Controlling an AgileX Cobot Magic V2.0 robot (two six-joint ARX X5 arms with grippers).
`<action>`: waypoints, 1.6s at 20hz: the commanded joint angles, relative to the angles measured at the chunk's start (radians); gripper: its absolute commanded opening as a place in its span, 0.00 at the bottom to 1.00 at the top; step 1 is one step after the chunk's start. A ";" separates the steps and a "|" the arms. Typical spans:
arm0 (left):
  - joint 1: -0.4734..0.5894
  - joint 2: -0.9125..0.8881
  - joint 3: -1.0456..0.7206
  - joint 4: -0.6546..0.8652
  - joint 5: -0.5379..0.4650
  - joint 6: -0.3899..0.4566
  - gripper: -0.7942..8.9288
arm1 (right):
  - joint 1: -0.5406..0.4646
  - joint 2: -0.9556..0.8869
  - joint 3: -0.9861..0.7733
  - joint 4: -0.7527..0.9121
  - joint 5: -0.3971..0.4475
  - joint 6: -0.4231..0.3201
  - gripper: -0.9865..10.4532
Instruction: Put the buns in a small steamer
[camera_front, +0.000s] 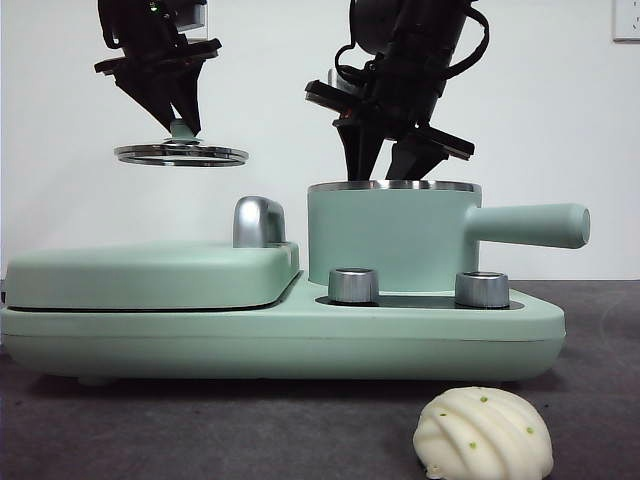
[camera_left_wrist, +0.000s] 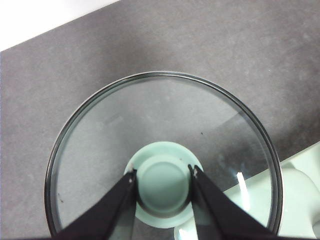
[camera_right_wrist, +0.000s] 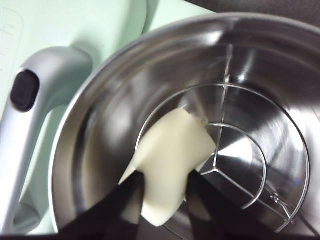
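While the left claw (camera_left_wrist: 163, 175) pinches the green knob of the round glass lid (camera_front: 181, 154) up in the air, the right claw (camera_right_wrist: 165, 182) squeezes the smooth cream-white bun (camera_right_wrist: 170, 170) inside the open mint-green steamer pot (camera_front: 390, 240). The pleated white bun with green specks (camera_front: 484, 434) lies on the dark worktop (camera_front: 250, 430).

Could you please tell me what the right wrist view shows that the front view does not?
Only the right wrist view shows the smooth bun clamped in the right gripper over the wire rack inside. Only the front view shows the pleated bun on the table and the left gripper holding the glass lid. Both show the small steamer.
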 joint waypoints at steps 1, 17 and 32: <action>-0.003 0.008 0.047 0.026 0.002 -0.010 0.10 | 0.009 0.023 0.029 0.010 0.019 -0.009 0.25; -0.003 0.008 0.047 0.025 0.002 -0.017 0.10 | 0.009 0.019 0.195 -0.121 0.023 -0.006 0.48; -0.010 0.008 0.047 0.025 0.002 -0.042 0.10 | 0.135 -0.423 -0.021 -0.311 0.135 -0.016 0.48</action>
